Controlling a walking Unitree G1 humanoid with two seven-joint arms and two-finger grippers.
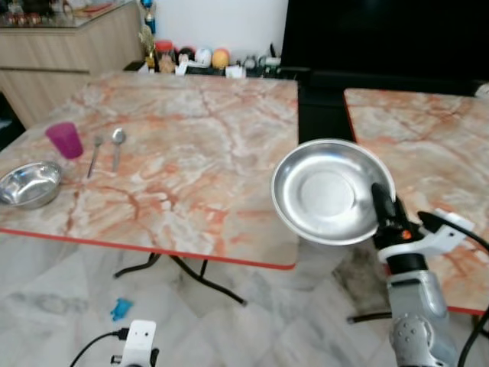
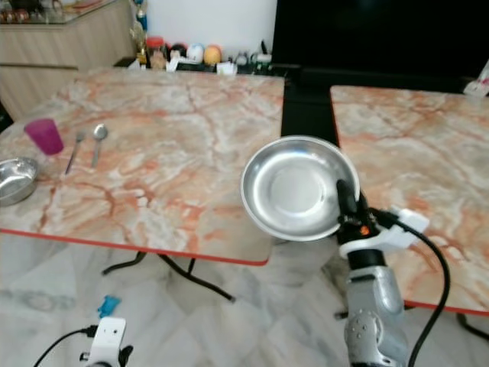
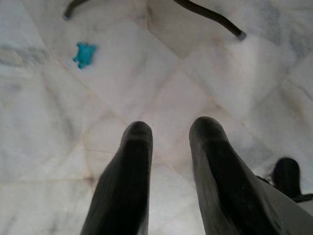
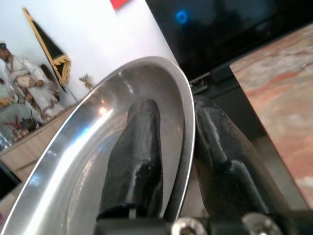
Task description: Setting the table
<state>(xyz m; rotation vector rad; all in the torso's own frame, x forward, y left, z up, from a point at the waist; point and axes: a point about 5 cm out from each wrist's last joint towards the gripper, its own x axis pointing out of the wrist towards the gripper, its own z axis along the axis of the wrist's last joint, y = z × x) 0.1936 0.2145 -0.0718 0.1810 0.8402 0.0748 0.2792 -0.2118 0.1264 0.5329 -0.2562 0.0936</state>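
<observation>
My right gripper (image 1: 380, 200) is shut on the rim of a steel plate (image 1: 325, 191), held up on edge above the gap between the two marble tables. In the right wrist view the plate rim (image 4: 183, 142) sits pinched between my two fingers (image 4: 134, 156). On the left table (image 1: 183, 153) stand a pink cup (image 1: 65, 140), a fork (image 1: 94, 155), a spoon (image 1: 117, 145) and a steel bowl (image 1: 30, 183) near the front left corner. My left gripper (image 3: 168, 147) hangs low over the floor, its fingers slightly apart and empty.
A second marble table (image 1: 428, 145) stands to the right. A black TV screen (image 1: 382, 34) and small ornaments (image 1: 202, 60) are behind. Table legs (image 1: 191, 275) and a blue scrap (image 1: 121, 308) lie on the tiled floor. A wooden counter (image 1: 61, 46) is far left.
</observation>
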